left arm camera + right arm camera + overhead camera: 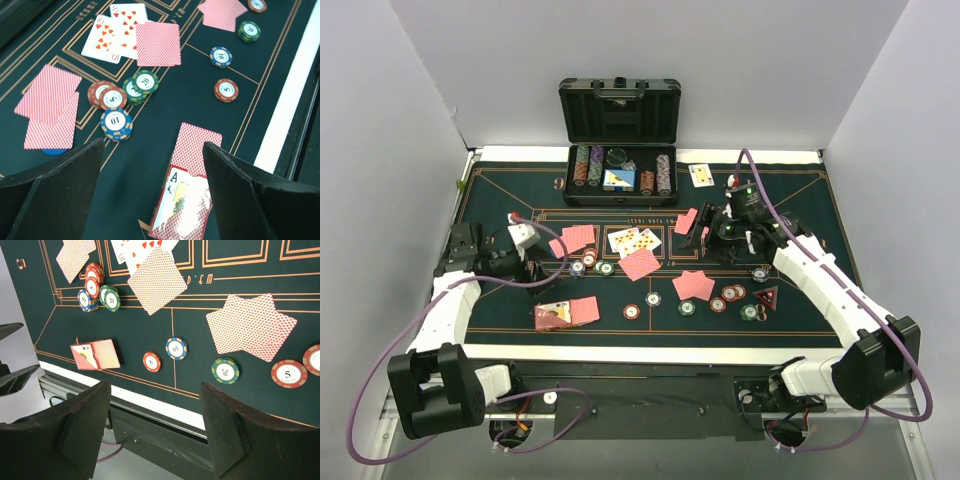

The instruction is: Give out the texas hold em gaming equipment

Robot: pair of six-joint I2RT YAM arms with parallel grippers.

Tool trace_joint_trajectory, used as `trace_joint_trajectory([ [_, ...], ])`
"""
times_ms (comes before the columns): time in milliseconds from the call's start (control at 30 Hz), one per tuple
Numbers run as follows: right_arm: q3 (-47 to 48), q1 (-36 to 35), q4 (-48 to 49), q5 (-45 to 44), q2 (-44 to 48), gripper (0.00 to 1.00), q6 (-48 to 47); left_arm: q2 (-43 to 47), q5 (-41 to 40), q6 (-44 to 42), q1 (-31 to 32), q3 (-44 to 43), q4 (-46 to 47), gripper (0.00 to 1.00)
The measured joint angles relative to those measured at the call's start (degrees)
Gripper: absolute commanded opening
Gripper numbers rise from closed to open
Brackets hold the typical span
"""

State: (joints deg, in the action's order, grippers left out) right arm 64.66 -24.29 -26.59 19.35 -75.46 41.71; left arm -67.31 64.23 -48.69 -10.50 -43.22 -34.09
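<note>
Red-backed playing cards lie on the green felt: a pair (572,239) at left, a single card (640,264), and a pair (693,285). Face-up hearts (634,240) lie in the middle. Striped chips sit in a cluster (590,265) and scattered along the front (653,298). A dark red triangular marker (766,296) lies at right. My left gripper (154,145) is open and empty above a red card pack (187,200). My right gripper (155,387) is open and empty, hovering high over the mat's near edge (150,402).
A black case (620,110) stands open at the back with racked chip rows (620,172). A face-up card (701,175) lies near it. White walls close in the left, right and back. The mat's white front border (670,350) runs before the arm bases.
</note>
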Motion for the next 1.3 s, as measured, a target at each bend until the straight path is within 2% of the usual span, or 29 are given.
trace_joint_trajectory([
  [167,0.0,0.0,-0.63,-0.07,0.98,0.79,-0.81,0.02,-5.42,15.93,0.7,-1.97,4.92,0.91],
  [367,0.02,0.46,-1.77,-0.55,4.0,0.86,-2.21,0.33,-12.35,28.24,0.72,-8.87,1.97,0.91],
  [533,-0.5,3.1,-2.23,-1.44,7.13,0.9,-2.82,1.29,-17.7,28.48,0.39,-15.65,-6.75,0.91],
  [767,-5.14,7.82,-2.34,-4.79,12.35,0.94,-3.32,7.87,-28.2,31.15,-2.32,-15.08,-9.18,0.92],
  [1033,-8.2,13.49,-3.72,-6.67,14.03,0.95,-4.7,8.66,-35.45,37.66,-2.32,-14.75,-8.79,0.92],
  [1300,-9.07,13.86,-4.46,-8.04,17.09,0.95,-5.92,6.21,-39.26,41.66,-2.32,-14.34,-6.93,0.92],
])
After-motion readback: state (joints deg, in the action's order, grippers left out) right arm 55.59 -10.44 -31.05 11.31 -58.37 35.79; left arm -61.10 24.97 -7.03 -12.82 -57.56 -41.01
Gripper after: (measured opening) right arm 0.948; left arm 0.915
